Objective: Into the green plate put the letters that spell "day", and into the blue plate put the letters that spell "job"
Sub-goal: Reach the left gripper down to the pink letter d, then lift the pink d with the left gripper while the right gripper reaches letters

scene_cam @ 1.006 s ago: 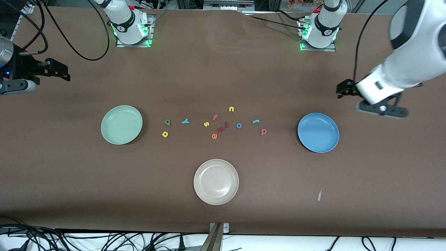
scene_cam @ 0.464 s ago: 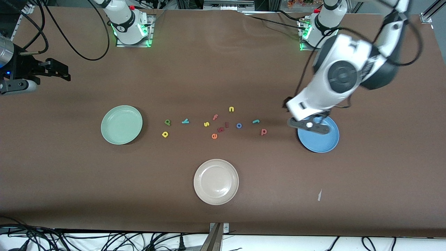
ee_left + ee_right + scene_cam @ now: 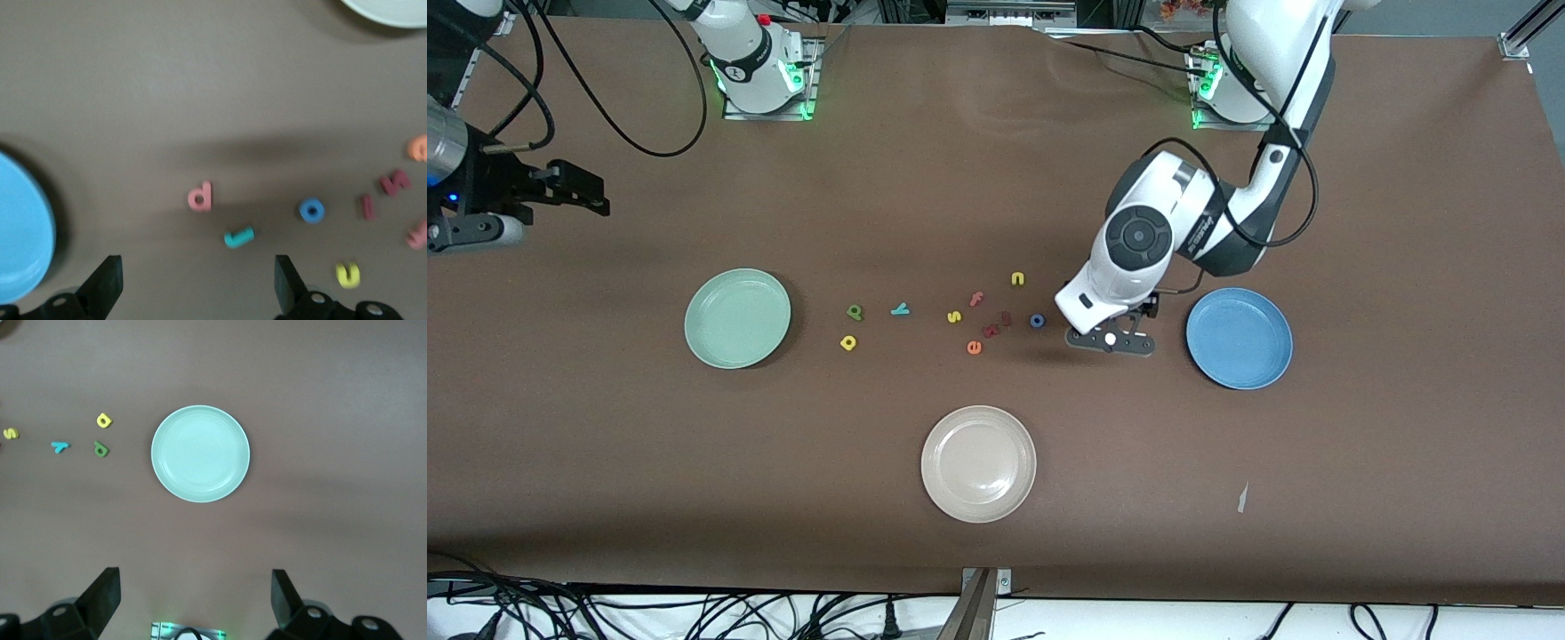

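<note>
My left gripper [image 3: 1110, 341] hangs open above the teal j [image 3: 239, 237] and the red-orange b [image 3: 200, 197]; the arm hides both in the front view. The j lies close to the gap between the open fingers [image 3: 107, 283], nothing held. The blue o [image 3: 1037, 321] sits beside them, and the blue plate [image 3: 1239, 338] lies toward the left arm's end. The green plate [image 3: 737, 318] lies toward the right arm's end, with the dark green d [image 3: 855, 311], yellow a [image 3: 848, 342] and teal y [image 3: 900, 309] next to it. My right gripper [image 3: 587, 191] waits open at the right arm's end of the table.
A cream-beige plate [image 3: 978, 463] sits nearer to the front camera than the letters. Other letters lie mid-table: yellow s [image 3: 954, 316], pink f [image 3: 976, 299], yellow n [image 3: 1017, 278], orange e [image 3: 974, 347] and two dark red ones [image 3: 989, 331]. A paper scrap [image 3: 1242, 498] lies near the front edge.
The left arm has swung in from the left arm's end of the table, across the blue plate, to above the j and b. The right arm has barely moved.
</note>
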